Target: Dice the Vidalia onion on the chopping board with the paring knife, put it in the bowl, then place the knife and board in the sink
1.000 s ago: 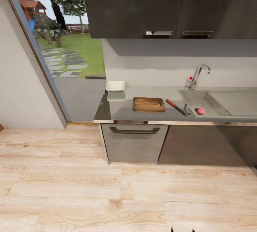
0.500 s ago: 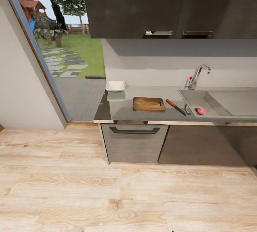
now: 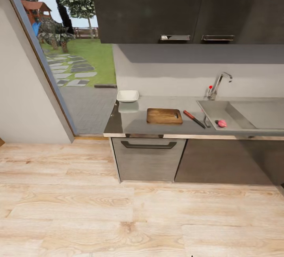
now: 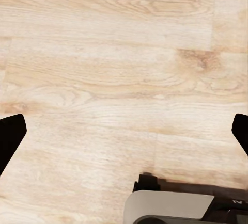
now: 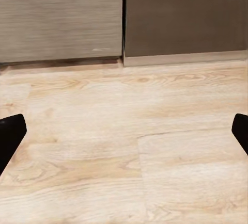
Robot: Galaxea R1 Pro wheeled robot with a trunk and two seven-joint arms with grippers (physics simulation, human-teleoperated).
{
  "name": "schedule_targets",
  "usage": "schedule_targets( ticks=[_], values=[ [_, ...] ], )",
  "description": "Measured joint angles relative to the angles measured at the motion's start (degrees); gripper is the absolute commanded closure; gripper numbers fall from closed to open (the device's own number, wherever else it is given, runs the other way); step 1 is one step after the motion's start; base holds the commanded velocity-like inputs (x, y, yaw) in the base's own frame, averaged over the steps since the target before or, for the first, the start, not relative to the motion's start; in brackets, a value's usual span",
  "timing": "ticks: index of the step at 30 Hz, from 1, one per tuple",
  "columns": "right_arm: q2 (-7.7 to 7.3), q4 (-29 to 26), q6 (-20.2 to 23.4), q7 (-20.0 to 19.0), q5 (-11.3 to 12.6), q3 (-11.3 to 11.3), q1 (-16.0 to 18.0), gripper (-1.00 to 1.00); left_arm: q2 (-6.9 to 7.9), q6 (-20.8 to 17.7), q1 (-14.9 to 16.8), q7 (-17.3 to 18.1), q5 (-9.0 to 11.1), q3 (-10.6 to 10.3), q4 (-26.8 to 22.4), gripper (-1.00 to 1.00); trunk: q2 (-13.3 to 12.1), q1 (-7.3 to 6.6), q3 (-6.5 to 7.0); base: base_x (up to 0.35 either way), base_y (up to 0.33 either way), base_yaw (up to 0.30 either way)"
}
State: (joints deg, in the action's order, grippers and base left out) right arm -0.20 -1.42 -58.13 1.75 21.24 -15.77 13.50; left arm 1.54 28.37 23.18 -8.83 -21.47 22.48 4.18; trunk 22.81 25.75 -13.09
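Note:
Across the room in the head view, the grey countertop (image 3: pixel 134 120) carries the white bowl (image 3: pixel 127 96) at its far left corner. The brown chopping board (image 3: pixel 164 115) lies in the middle. The red-handled paring knife (image 3: pixel 194 119) rests just right of the board. The pinkish Vidalia onion (image 3: pixel 222 123) sits in the grey sink (image 3: pixel 236 111), under the chrome tap (image 3: pixel 219 83). My left gripper (image 4: pixel 124 136) hangs open over the wooden floor, fingertips (image 4: pixel 10 137) far apart. My right gripper (image 5: pixel 124 133) is open too, low above the floor and facing the cabinet fronts.
Dark wall cabinets (image 3: pixel 177 6) hang above the counter. A drawer with a handle (image 3: pixel 148 145) sits under the board. A glass wall (image 3: pixel 71 63) to the garden stands left of the counter. Pale wooden floor (image 3: pixel 118 209) lies between me and the cabinets. My base (image 4: pixel 175 206) shows by the left gripper.
The dark tips at the bottom edge of the head view have almost dropped out of sight. The view has shifted very slightly. Nothing on the counter has moved.

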Motion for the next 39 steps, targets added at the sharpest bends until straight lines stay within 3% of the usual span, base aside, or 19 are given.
schedule_targets(
  ticks=[39],
  values=[
    [0.06, 0.0, 0.17, 0.01, -0.03, -0.01, 0.0, -1.0, 0.38, 0.09, 0.0, 0.03, -0.04, 0.01, 0.02, -1.0, -0.01, 0.0, 3.12, 0.0, 0.0, 0.0]
  ],
)
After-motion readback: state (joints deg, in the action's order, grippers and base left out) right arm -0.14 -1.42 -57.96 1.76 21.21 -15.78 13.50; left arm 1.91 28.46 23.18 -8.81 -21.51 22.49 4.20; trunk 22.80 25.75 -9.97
